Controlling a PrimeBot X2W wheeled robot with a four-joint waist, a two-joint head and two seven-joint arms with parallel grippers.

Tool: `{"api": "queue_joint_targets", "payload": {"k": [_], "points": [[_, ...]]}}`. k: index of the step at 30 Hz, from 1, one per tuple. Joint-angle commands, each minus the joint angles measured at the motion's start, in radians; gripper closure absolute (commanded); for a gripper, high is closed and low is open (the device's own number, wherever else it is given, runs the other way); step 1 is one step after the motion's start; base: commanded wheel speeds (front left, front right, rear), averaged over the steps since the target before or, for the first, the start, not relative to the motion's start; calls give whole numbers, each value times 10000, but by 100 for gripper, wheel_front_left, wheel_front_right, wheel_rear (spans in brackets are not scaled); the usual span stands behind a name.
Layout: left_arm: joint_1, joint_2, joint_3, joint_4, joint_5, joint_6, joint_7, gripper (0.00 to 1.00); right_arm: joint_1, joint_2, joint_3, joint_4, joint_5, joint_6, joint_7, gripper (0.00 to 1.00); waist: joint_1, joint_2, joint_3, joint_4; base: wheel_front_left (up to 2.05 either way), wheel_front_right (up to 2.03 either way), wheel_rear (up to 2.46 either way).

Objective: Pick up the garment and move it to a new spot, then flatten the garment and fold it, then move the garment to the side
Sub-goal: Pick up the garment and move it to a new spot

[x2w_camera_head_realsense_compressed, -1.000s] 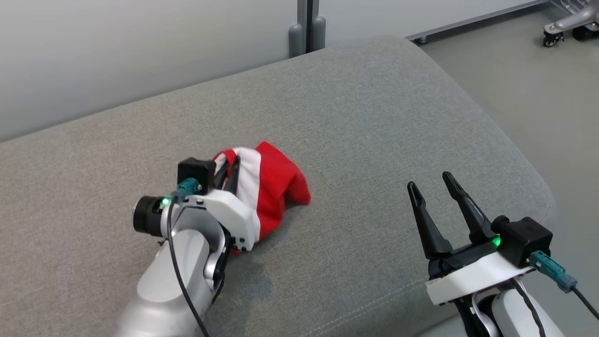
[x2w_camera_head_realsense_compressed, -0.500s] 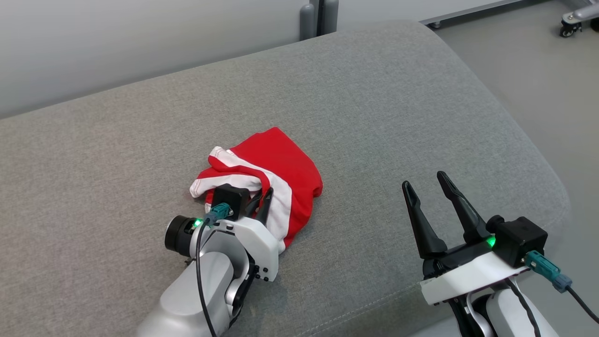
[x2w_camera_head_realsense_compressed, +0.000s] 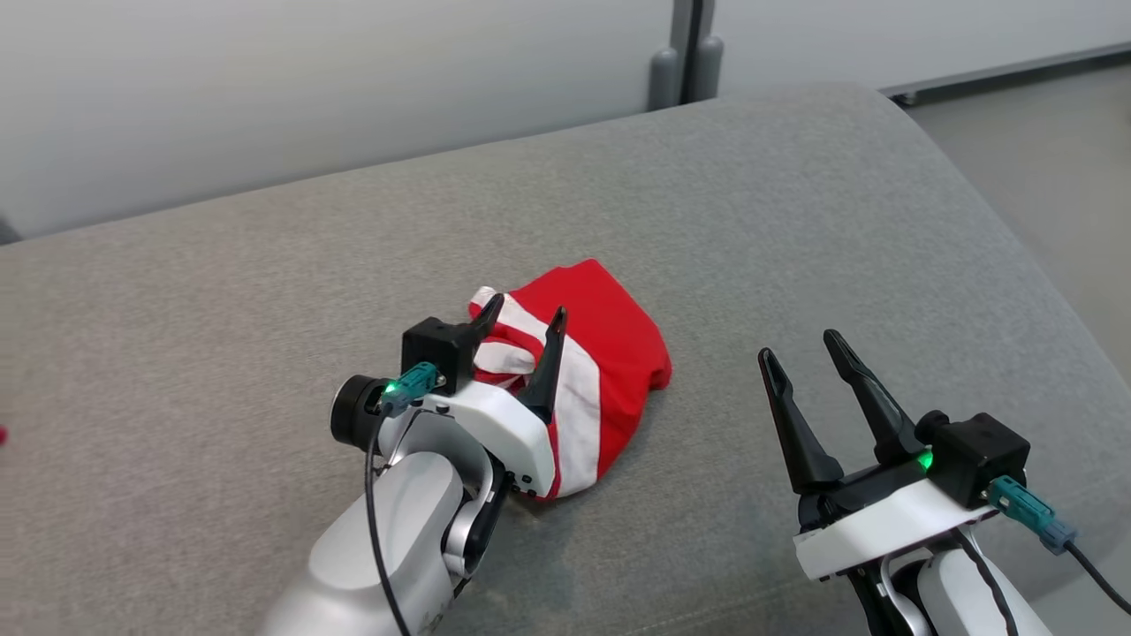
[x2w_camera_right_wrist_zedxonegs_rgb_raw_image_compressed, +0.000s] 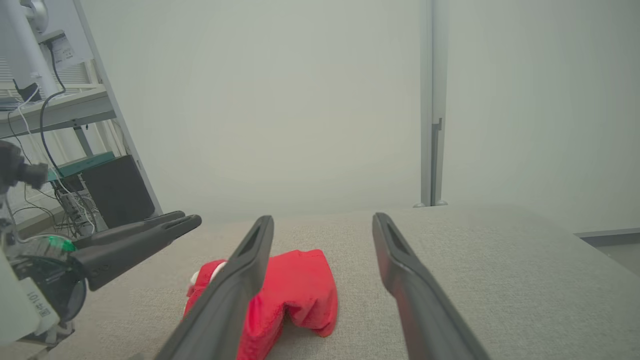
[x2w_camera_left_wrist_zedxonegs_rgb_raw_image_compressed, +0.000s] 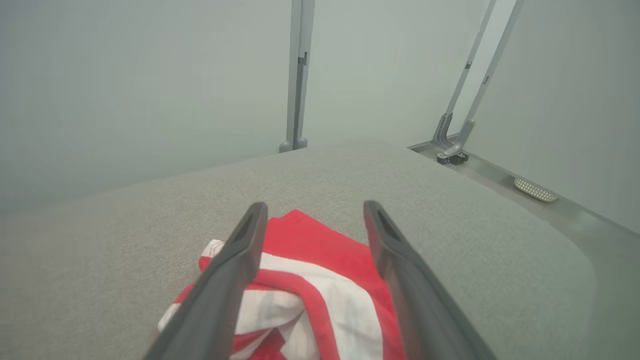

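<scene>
The right end effector (x2w_camera_head_realsense_compressed: 798, 344) is held well to the right of the garment (x2w_camera_head_realsense_compressed: 618, 353), raised on its arm, fingers spread and empty. The left end effector (x2w_camera_head_realsense_compressed: 527, 306) is angled forward from its pale forearm, fingers spread wide over the garment's near left part, nothing pinched. The red-and-white garment is seen crumpled on the grey cushion (x2w_camera_head_realsense_compressed: 795, 221).

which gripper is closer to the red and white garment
Left. The left gripper is right over the garment, jaws open; the right gripper is off to its right, clear of it.
</scene>
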Motion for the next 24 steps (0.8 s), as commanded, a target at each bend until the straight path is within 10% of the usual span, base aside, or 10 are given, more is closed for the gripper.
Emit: {"api": "queue_joint_targets", "payload": {"k": [1, 24], "points": [[4, 191, 394, -340, 90, 96, -126, 0, -6, -62, 208, -172, 115, 71, -118, 0, 0, -1, -198, 278, 0, 0, 0], [5288, 441, 4587, -5169, 3327, 684, -131, 0, 737, -287, 282, 395, 176, 71, -118, 0, 0, -1, -902, 2027, 0, 0, 0]]}}
